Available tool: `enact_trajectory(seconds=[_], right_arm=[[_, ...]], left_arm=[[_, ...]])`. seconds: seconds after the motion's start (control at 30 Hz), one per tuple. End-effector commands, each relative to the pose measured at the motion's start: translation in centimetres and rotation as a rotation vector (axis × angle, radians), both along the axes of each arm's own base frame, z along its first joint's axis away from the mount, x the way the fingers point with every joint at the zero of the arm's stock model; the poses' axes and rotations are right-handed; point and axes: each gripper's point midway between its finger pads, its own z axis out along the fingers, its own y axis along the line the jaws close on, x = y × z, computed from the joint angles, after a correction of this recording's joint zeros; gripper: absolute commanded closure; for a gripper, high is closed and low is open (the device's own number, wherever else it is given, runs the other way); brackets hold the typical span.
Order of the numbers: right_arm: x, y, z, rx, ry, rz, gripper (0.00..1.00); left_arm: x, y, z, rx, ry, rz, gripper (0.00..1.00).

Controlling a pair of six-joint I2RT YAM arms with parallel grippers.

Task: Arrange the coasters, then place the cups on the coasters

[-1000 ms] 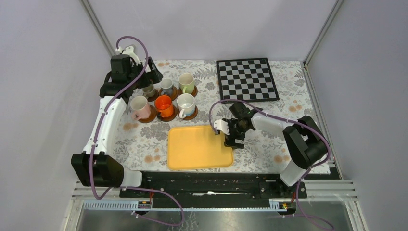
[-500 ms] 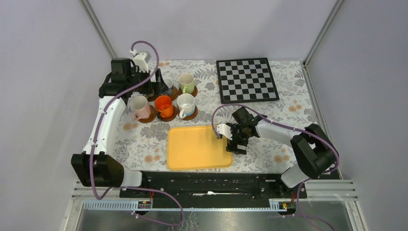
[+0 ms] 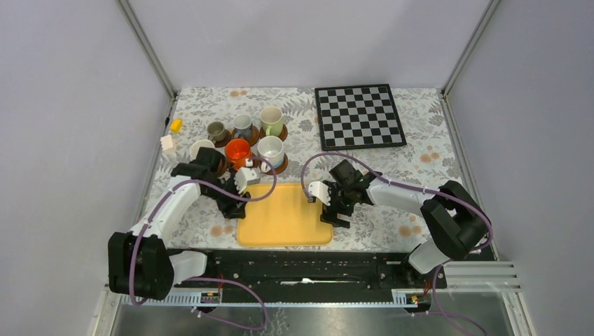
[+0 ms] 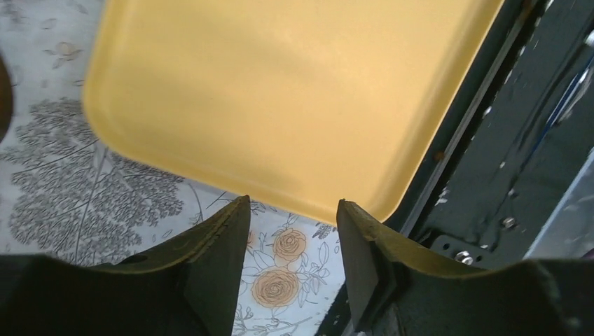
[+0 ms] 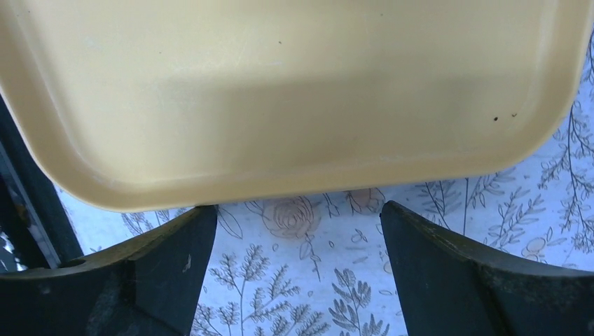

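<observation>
Your left arm (image 3: 178,199) crosses the pinkish cup (image 3: 201,148), so you see only its rim and far side, and whatever is under it is hidden. The coasters (image 3: 283,131) show only as brown slivers round the cups (image 3: 270,149) standing on them. All six cups sit in two rows at the far left of the bench (image 3: 420,157). Both wrist views cut off the yellow tray (image 3: 284,218), and neither tells you if the fingers touch the cloth. Your left claw (image 4: 293,204) is about half open with nothing between its fingers, just off the tray's left edge near the black rail (image 4: 490,133). Your right claw (image 5: 300,210) is spread wide and empty, just off the tray's right edge, so the tray lies between them. A chessboard (image 3: 359,115) lies far right, and a yellow block (image 3: 176,125) and a white block (image 3: 167,142) sit by the left wall
</observation>
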Motion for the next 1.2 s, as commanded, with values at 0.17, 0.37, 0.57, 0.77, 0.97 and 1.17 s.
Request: enact_trajectory(seconds=[0.17, 0.37, 0.57, 0.77, 0.97, 1.17], right_arm=[[-4.4, 1.7, -2.8, -0.052, 0.163, -0.009, 0.07], [-4.2, 2.3, -3.1, -0.094, 0.151, 0.006, 0.07], [-3.7, 4.7, -2.3, -0.086, 0.135, 0.038, 0.06], [-1.7, 6.8, -1.5, -0.08, 0.09, 0.082, 0.05], [-1.8, 8.9, -1.3, -0.092, 0.087, 0.094, 0.05], [-2.2, 11.3, -1.5, -0.067, 0.07, 0.078, 0.04]], left_arm=[[3.7, 0.4, 1.9, -0.131, -0.249, -0.15, 0.51], [6.4, 1.8, 7.9, -0.252, -0.313, -0.042, 0.48], [9.6, 3.8, 14.1, -0.331, -0.361, 0.131, 0.42], [11.5, 5.2, 16.3, -0.361, -0.408, 0.241, 0.36], [13.6, 7.1, 17.2, -0.38, -0.433, 0.374, 0.29], [14.7, 8.1, 18.0, -0.418, -0.407, 0.442, 0.25]])
